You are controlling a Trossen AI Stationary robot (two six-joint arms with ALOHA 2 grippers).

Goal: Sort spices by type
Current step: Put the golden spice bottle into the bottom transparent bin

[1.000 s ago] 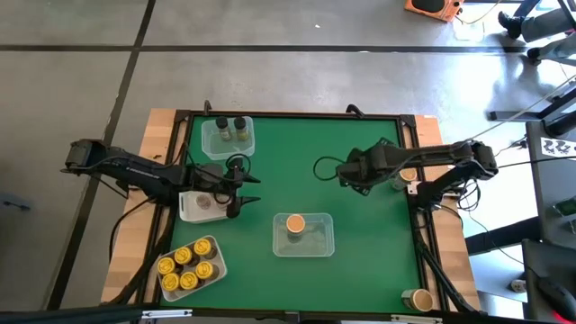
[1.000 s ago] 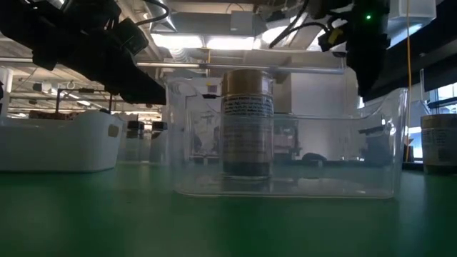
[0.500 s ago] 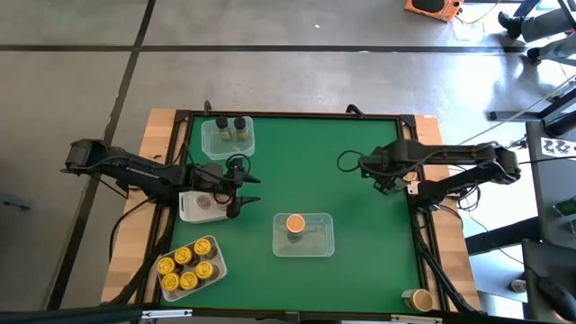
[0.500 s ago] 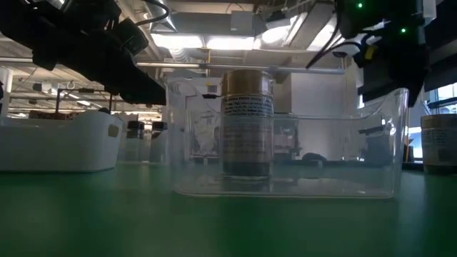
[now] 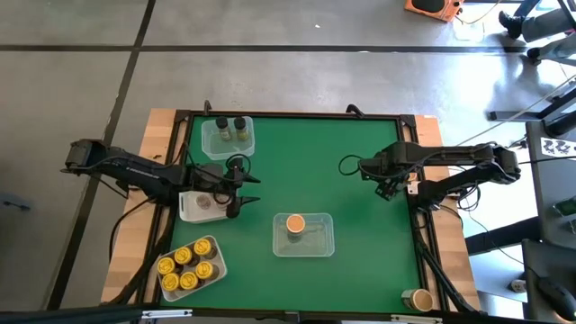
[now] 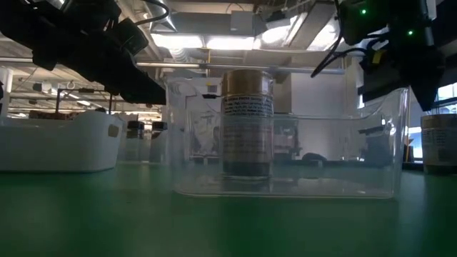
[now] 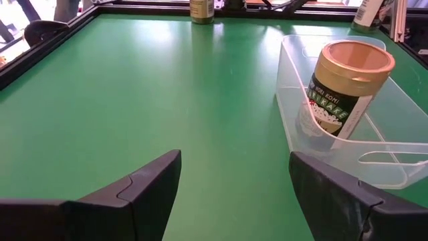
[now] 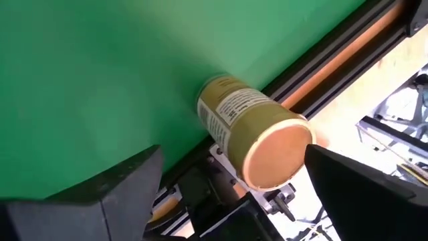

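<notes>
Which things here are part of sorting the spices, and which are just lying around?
Job: orange-lid jar in clear tray; dark-lid jars; yellow-lid jars; jar at right edge; jar at bottom-right corner.
Lying about: orange thing on the floor.

The right gripper (image 5: 389, 186) has drawn back from mid-table toward the right edge; it now hangs open over an orange-lidded jar (image 8: 253, 130) there.
</notes>
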